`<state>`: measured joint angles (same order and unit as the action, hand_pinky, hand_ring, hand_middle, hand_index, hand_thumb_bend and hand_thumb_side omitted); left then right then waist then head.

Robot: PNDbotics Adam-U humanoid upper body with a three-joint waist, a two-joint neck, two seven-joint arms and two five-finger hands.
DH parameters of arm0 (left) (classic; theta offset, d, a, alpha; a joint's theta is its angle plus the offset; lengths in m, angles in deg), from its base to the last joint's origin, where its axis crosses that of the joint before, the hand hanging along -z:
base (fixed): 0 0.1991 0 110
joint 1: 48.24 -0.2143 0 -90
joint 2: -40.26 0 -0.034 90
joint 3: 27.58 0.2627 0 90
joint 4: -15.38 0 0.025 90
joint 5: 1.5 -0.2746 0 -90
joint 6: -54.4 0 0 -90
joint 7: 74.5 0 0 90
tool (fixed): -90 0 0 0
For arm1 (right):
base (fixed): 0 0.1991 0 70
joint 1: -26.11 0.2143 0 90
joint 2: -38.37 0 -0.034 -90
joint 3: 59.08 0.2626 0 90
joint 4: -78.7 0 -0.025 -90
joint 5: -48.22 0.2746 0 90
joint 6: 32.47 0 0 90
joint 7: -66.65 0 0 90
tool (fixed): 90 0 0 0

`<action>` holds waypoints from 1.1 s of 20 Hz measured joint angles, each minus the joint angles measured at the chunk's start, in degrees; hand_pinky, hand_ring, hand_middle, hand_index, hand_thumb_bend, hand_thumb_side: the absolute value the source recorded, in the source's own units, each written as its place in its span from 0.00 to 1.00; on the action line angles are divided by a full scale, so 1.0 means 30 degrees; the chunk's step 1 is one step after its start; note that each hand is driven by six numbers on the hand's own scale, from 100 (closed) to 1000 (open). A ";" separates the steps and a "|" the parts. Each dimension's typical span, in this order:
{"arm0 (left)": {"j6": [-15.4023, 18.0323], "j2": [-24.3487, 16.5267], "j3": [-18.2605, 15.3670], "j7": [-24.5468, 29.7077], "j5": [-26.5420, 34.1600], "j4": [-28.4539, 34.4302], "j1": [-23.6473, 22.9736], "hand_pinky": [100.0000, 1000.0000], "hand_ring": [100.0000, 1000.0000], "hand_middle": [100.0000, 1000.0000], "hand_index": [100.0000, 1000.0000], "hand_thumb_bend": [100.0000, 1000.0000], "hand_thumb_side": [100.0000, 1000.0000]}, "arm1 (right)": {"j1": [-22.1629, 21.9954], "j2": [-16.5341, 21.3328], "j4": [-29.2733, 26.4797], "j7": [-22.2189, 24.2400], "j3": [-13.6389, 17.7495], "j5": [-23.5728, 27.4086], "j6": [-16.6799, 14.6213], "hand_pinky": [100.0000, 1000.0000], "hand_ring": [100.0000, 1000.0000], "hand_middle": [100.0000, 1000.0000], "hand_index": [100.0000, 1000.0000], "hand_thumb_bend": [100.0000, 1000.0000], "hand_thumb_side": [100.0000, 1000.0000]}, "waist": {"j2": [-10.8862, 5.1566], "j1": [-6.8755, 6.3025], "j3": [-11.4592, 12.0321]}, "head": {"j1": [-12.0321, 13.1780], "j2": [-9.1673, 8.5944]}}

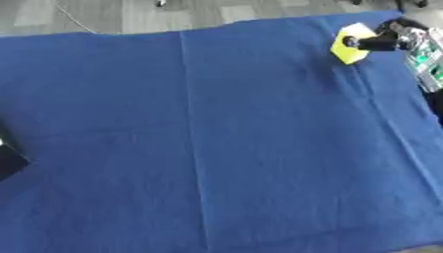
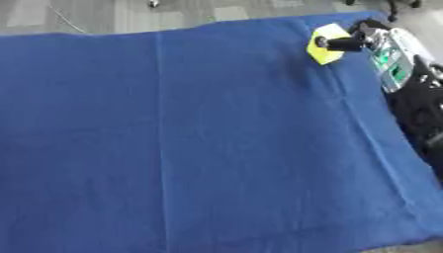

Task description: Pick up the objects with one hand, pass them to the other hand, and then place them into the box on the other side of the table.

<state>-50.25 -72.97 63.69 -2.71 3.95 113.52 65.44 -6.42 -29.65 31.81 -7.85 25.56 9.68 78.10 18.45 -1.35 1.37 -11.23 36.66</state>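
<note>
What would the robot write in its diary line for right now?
right hand: far right corner, fingers on yellow object | left hand: not seen | blue cloth: otherwise bare | box: not seen | dark thing: left edge

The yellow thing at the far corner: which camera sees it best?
The left eye view: the yellow thing sits a little larger there, with the right hand across it. The right eye view shows it too, slightly smaller.

Blue cloth (image 1: 216, 148) covers table; grey floor (image 1: 130, 15) beyond

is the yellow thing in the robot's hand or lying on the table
In hand: the right hand has dark fingers across the yellow thing, at the blue table's far right corner.
</note>
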 measured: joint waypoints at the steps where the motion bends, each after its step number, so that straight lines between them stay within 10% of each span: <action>1: 0.0001 0.0001 0.0000 -0.0001 0.0001 0.0000 -0.0001 0.69 0.61 0.58 0.71 0.53 0.41 | 0.0000 -0.0009 0.0020 -0.0091 -0.0002 0.0030 0.0063 0.84 0.90 0.83 0.89 0.41 0.65 | 0.0001 0.0000 0.0012 | 0.0000 0.0000; 22: 0.0021 0.0158 -0.0005 -0.0011 0.0025 -0.0011 -0.0047 0.68 0.60 0.58 0.70 0.52 0.42 | -0.0043 -0.0233 -0.0002 -0.1871 -0.0006 0.1070 0.0986 0.83 0.89 0.80 0.86 0.40 0.56 | 0.0068 -0.0003 0.0066 | 0.0014 -0.0008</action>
<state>-50.18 -72.50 63.67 -2.75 4.02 113.48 65.30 -6.55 -30.35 31.81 -13.46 25.54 12.89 81.06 18.65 -1.36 1.57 -11.18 36.63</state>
